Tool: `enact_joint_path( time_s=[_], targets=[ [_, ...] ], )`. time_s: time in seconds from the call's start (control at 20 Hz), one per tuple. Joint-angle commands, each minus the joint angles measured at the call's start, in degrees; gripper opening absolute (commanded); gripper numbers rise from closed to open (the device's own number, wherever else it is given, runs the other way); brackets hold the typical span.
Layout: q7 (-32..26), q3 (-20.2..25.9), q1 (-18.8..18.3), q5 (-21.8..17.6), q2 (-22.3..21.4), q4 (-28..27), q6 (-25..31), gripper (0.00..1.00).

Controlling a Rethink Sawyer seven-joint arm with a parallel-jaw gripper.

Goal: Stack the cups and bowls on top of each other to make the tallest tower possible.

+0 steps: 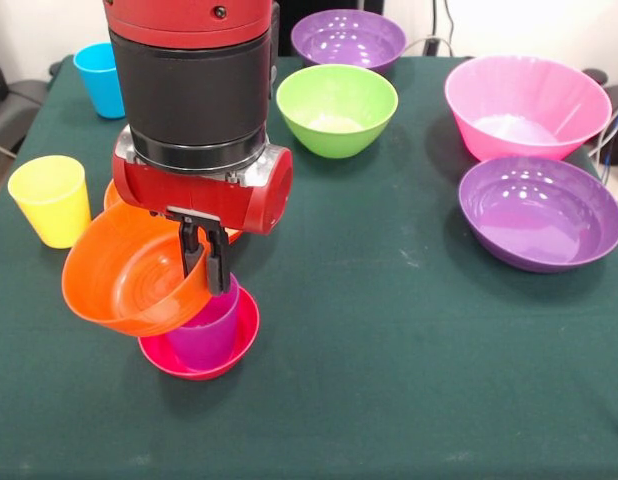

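Note:
My gripper (205,262) is shut on the rim of an orange bowl (124,275) and holds it tilted, its opening facing up and to the left. The bowl hangs just over a purple cup (207,335) that stands upright inside a small red bowl (234,350) on the green table; whether the orange bowl touches the cup I cannot tell. A second orange bowl (111,195) is mostly hidden behind my wrist. A yellow cup (51,200) stands at the left and a blue cup (99,80) at the far left.
A lime green bowl (337,108) and a purple bowl (347,40) sit at the far middle. A big pink bowl (527,105) and another purple bowl (539,212) sit at the right. Cables lie at the far right edge.

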Motion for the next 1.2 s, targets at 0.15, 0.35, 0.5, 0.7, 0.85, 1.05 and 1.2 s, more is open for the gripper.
enact_joint_path(
  time_s=[0.15, 0.35, 0.5, 0.7, 0.85, 1.05, 1.2],
  targets=[
    [-16.5, 5.0, -0.9, -4.6, 1.1, 6.0, -2.9, 0.00],
    [-16.1, 4.9, -1.0, -4.7, 0.9, 7.0, -3.8, 0.00],
    [-15.6, 4.8, -1.0, -4.8, 0.6, 7.6, -4.1, 0.00],
    [-15.5, 4.9, -0.9, -4.9, 0.4, 7.7, -4.1, 0.00],
    [-15.4, 4.9, -0.9, -5.1, 0.4, 7.7, -4.2, 0.00],
    [-14.9, 4.8, -0.8, -5.3, 0.3, 7.8, -4.2, 0.00],
    [-14.5, 4.8, -0.7, -5.3, 0.3, 7.8, -4.2, 0.00]
  ],
)
